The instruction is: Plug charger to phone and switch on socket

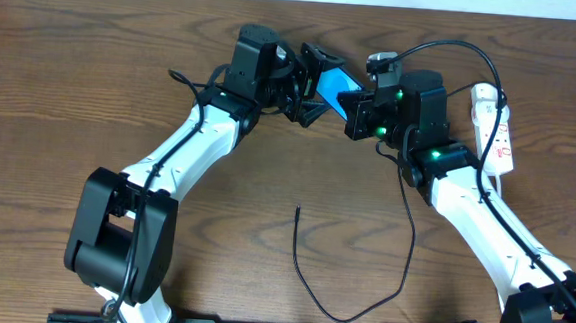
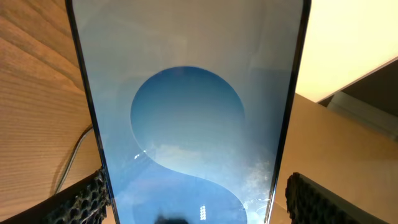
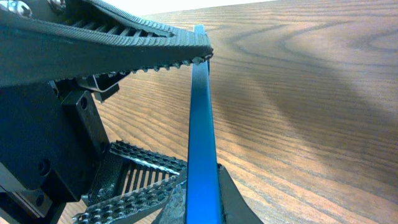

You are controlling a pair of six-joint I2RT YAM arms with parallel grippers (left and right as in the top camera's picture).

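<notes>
1. Left fingers (image 2: 84, 199) stand wide apart, one pad along each long edge of the phone (image 2: 199, 112). At least one pad sits clear of the edge, so they grip nothing.
2. From where I stand, the phone looks lifted off the tabletop (image 1: 72, 88), at the middle of its far half. It sits between the two arms, tilted, with the screen facing the left wrist.
3. Right fingers (image 3: 231, 202) are clamped across the phone's thin body and seem to carry it alone.
4. The charger (image 1: 297, 242) lies slack in a loop by the middle of the near edge, well apart from the phone. Its free tip points at the far edge, and that last stretch runs near-to-far. The tip lies straight toward the near edge from the left fingers, so I'd reckon the empty left arm is better placed to fetch it.
5. The socket (image 1: 495, 129) lies toward the far right corner, long axis far-to-near, just beside the right arm.
</notes>
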